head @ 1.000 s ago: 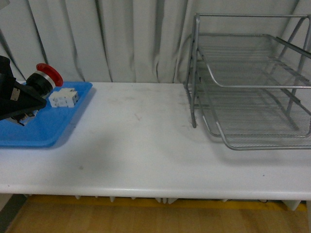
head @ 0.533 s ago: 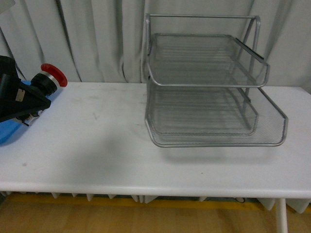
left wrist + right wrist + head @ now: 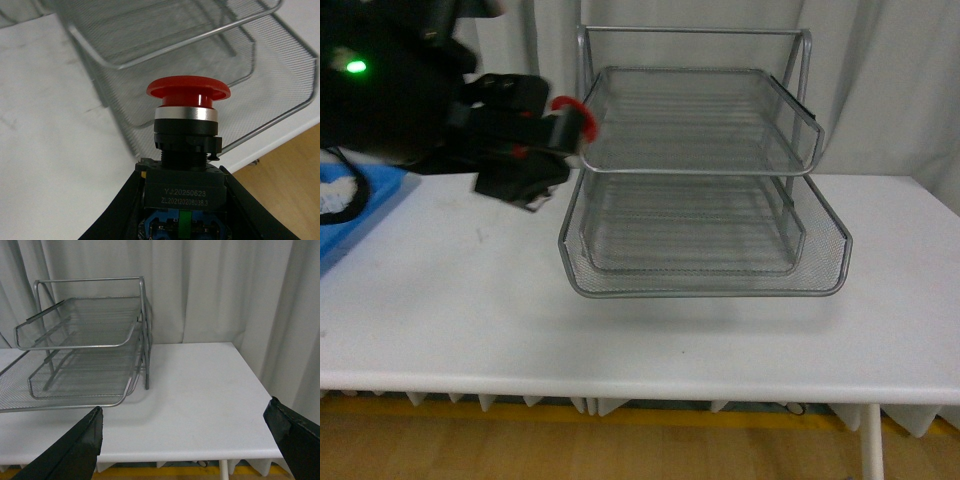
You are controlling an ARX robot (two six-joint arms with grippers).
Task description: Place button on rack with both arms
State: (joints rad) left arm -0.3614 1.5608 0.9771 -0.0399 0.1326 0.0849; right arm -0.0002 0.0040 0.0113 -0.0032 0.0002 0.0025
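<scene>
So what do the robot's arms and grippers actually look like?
Mostly black. The left arm is bulky, with a small green light and red accents toward its tip. The right gripper has two flat, wedge-shaped matte black fingers; the left gripper has black tapering fingers too.

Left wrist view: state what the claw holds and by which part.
The left claw grips the button by its dark blocky body, red cap free. The right claw is open and empty.
</scene>
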